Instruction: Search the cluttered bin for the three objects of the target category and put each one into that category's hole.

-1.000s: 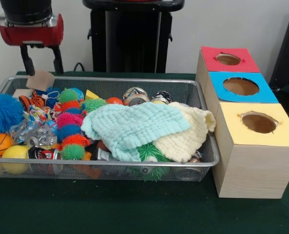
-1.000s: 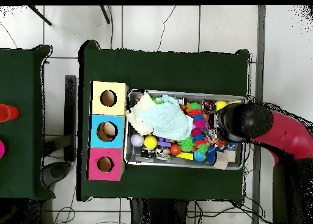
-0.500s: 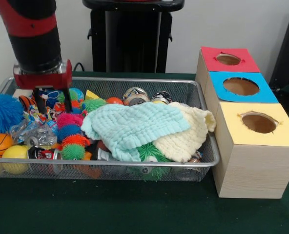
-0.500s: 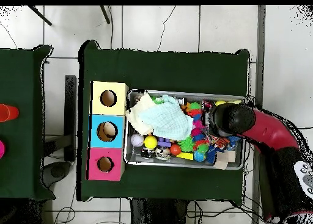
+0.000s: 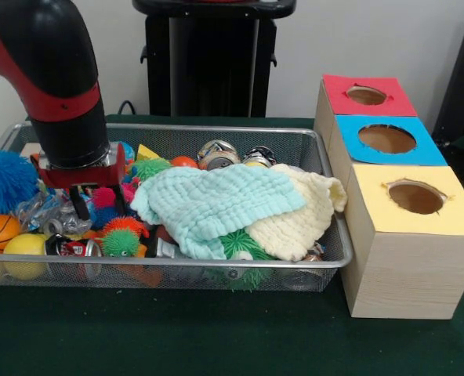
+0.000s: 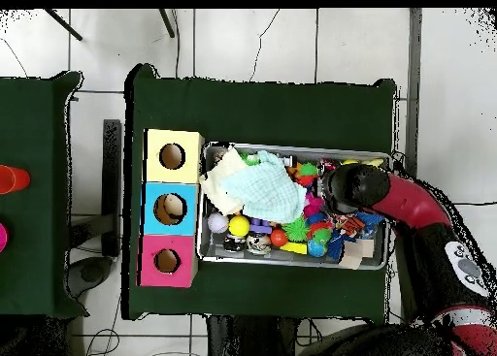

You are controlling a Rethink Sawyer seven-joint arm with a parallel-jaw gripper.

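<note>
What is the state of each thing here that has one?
Claw: open, down among the spiky balls.
Green cloth: crumpled, lying on the toys.
Cream cloth: crumpled, draped over the bin rim.
Three holes: open.

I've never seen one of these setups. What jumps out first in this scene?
The big red and black arm plunges its gripper into the spiky toys at one end of the wire bin. A mint cloth lies over a cream cloth in the bin's middle. Beside the bin stand three wooden boxes with holes: red, blue and yellow.
</note>
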